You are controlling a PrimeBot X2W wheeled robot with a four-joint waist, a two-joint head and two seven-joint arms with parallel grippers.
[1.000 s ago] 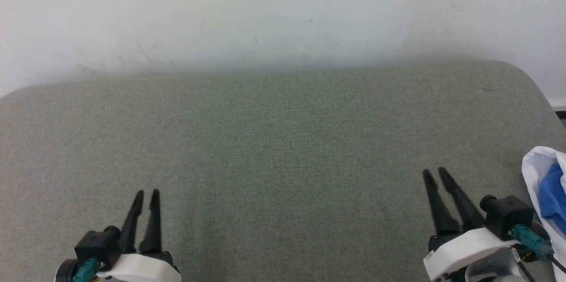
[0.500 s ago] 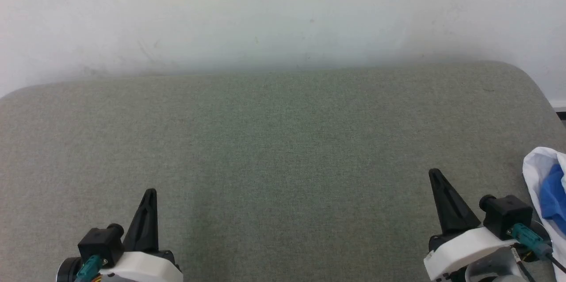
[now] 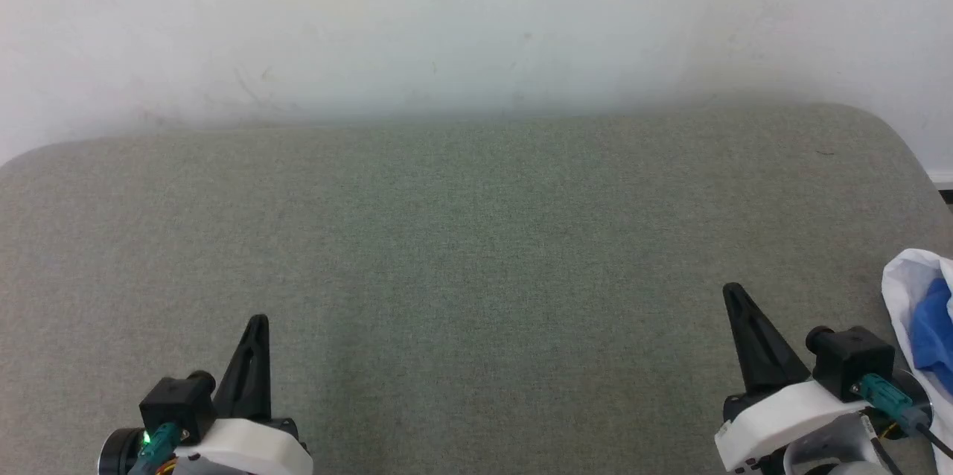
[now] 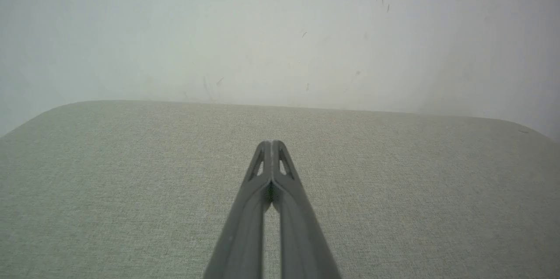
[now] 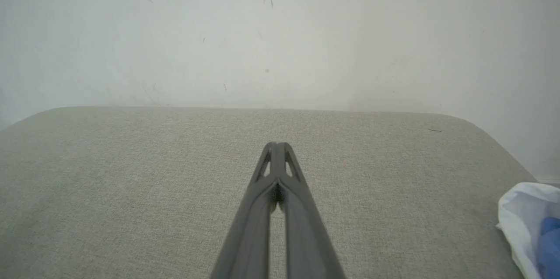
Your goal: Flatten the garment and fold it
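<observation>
In the head view, the garment (image 3: pixel 922 326) lies bunched at the right edge of the grey fabric tabletop (image 3: pixel 476 237). It sits at about 3 o'clock from the right gripper (image 3: pixel 732 289), near it, and well apart from the left gripper (image 3: pixel 257 321). Both grippers are pinched tight on nothing and point to 12 o'clock.

In the left wrist view, the left gripper (image 4: pixel 271 143) is closed tip to tip over bare fabric.

In the right wrist view, the right gripper (image 5: pixel 276 144) is likewise closed and empty. The garment (image 5: pixel 523 222) lies between 3 and 4 o'clock, white around a blue fold. The frame cuts it off, so I cannot tell its long axis.

I'd say the right arm is the nearer one and must open and swing rightward.
</observation>
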